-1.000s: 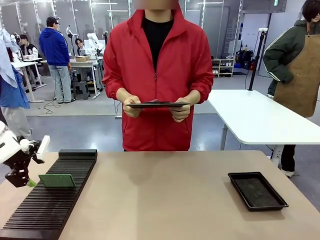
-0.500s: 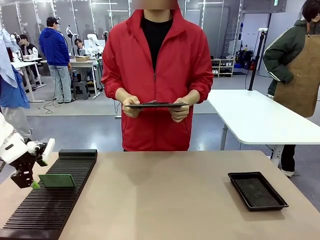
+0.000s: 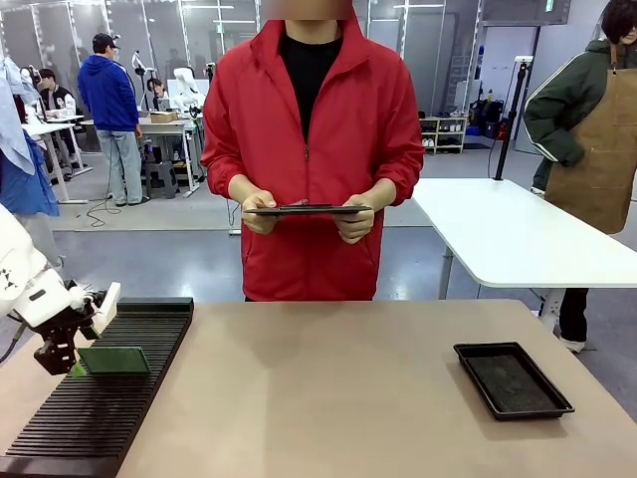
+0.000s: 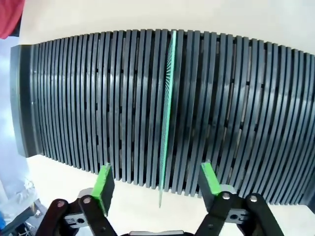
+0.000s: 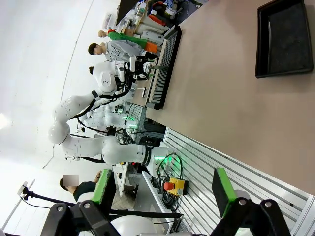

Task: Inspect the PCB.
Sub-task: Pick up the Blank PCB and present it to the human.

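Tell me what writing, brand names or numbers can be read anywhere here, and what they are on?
No text is legible anywhere in these pictures.
On the PCB: a fine dotted pattern, no readable print.
On the green sign high at the back of the room: too small to read.
On the dark tablet in the person's hands: seen edge-on, its face hidden.
On the black tray: no marking visible.

1. The PCB [image 3: 114,359] is a thin, green, rectangular board with its broad face turned toward the front camera.
2. It stands upright on a long edge in a slot about midway along the black slotted rack [image 3: 124,413].
3. Edge-on in the left wrist view, it carries a fine pale pattern, possibly dots.
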{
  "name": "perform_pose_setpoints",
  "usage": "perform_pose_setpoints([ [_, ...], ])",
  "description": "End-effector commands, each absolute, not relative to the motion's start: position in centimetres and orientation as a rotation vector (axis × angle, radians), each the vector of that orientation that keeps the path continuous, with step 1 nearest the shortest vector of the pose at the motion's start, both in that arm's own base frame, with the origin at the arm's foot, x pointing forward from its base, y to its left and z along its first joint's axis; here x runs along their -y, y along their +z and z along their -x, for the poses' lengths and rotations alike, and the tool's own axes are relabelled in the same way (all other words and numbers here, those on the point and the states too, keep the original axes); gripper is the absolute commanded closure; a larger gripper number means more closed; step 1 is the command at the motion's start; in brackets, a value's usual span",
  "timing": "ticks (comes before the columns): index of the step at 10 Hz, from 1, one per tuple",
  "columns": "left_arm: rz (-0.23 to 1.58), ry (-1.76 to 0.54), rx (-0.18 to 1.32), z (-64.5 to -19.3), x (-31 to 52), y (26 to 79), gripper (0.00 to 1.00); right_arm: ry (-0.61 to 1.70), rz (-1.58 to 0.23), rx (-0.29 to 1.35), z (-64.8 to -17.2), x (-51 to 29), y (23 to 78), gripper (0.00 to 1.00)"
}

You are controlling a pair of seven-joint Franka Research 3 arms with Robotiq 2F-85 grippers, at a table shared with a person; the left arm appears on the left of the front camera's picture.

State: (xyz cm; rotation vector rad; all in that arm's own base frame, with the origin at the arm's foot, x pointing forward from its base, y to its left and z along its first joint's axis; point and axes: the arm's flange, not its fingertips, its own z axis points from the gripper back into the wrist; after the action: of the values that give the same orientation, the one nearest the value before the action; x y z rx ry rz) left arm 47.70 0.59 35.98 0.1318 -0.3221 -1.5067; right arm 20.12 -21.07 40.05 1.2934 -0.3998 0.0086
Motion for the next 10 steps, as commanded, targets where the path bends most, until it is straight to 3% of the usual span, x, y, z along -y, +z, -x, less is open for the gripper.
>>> perform_pose_setpoints([
  [1, -0.155, -1.49, 0.293, -48.94, -0.18, 36.13, 0.61, 0.012, -1.298, 0.408, -20.04, 21.06, 40.21, 0.0],
  [2, -0.146, -1.491, 0.293, -49.02, -0.15, 36.05, 0.94, 0.012, -1.298, 0.408, -20.04, 21.06, 40.21, 0.0],
  [3, -0.156, -1.496, 0.278, -49.03, -0.1, 35.96, 1.0, 0.012, -1.298, 0.408, -20.04, 21.06, 40.21, 0.0],
  [10, -0.163, -1.524, 0.21, -48.33, 0.4, 35.96, 1.0, 0.012, -1.298, 0.408, -20.04, 21.06, 40.21, 0.0],
])
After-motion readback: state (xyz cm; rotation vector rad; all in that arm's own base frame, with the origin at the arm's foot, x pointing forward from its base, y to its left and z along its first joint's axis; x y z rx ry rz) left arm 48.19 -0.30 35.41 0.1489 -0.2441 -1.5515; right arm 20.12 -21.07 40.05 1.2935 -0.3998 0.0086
